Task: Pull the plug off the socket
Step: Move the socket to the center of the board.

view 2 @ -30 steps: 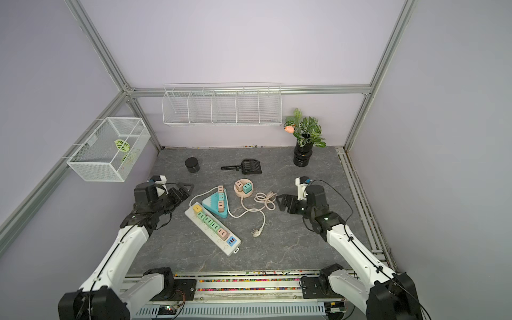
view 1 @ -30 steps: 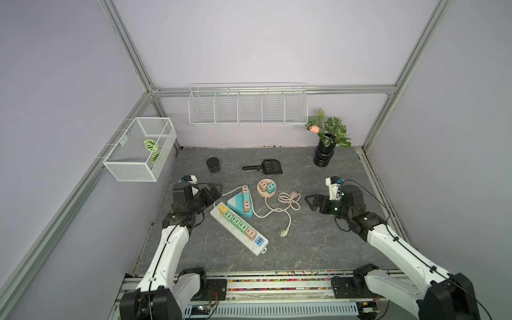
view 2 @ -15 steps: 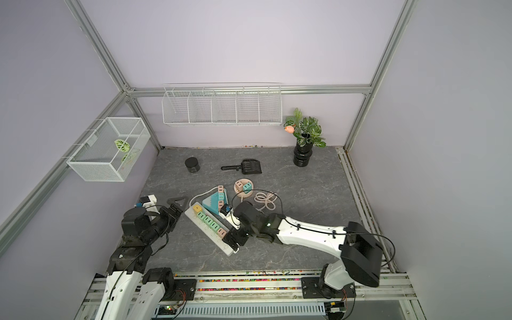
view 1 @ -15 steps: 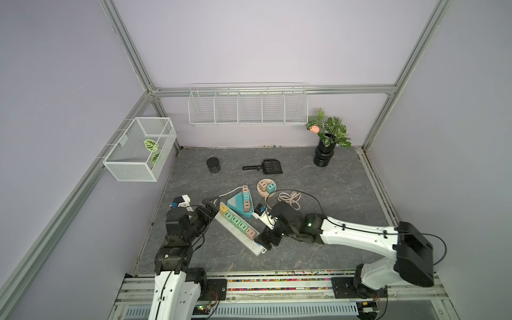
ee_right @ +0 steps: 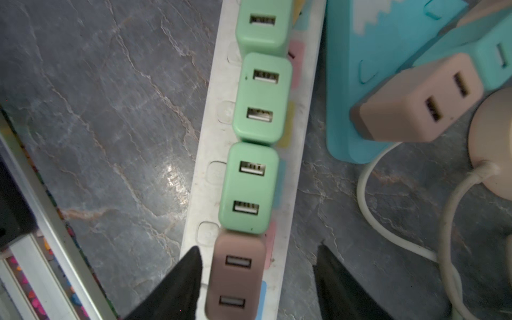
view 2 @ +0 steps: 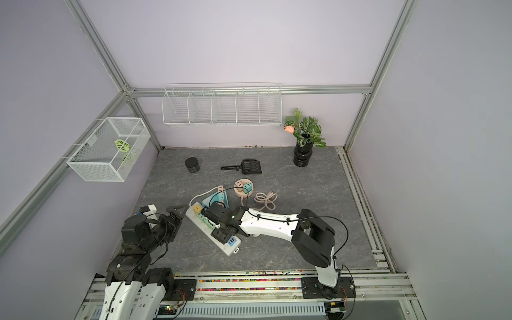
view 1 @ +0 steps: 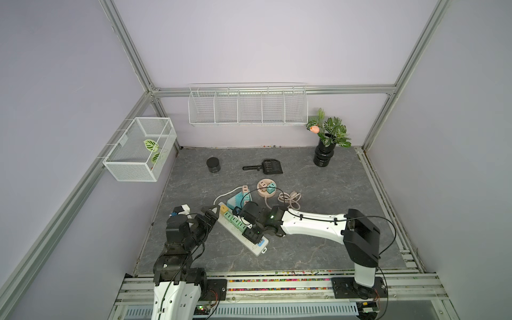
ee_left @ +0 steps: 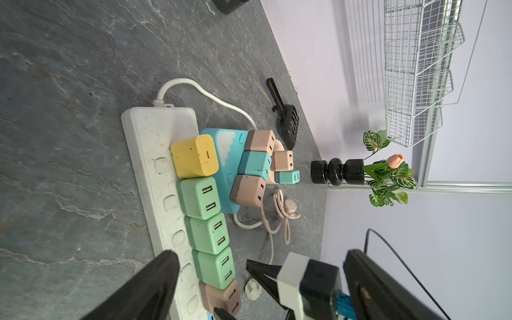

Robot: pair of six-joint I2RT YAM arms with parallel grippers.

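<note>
Brown plug (ee_right: pixel 235 277), one of five on the white power strip (ee_right: pixel 205 171), sat seated at its near end, after one yellow plug (ee_left: pixel 194 156) and three green plugs (ee_right: pixel 249 188). Right gripper (ee_right: pixel 257 255) straddled it, half-spread, one fingertip (ee_right: pixel 191 266) just beside it, gripping nothing. Left gripper (view 1: pixel 210 217) stood wide, empty. Both top views hid the contact.

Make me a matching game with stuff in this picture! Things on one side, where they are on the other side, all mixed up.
Things:
1. yellow square plug
2. brown square plug
3. black plastic scoop
4. green leaves

Places:
A. between the fingers of the right hand
B. inside the hanging white wire basket
C. at the cord end of the white power strip
D. lying alone on the grey table

Pairs: 1-C, 2-A, 3-D, 4-B.
</note>
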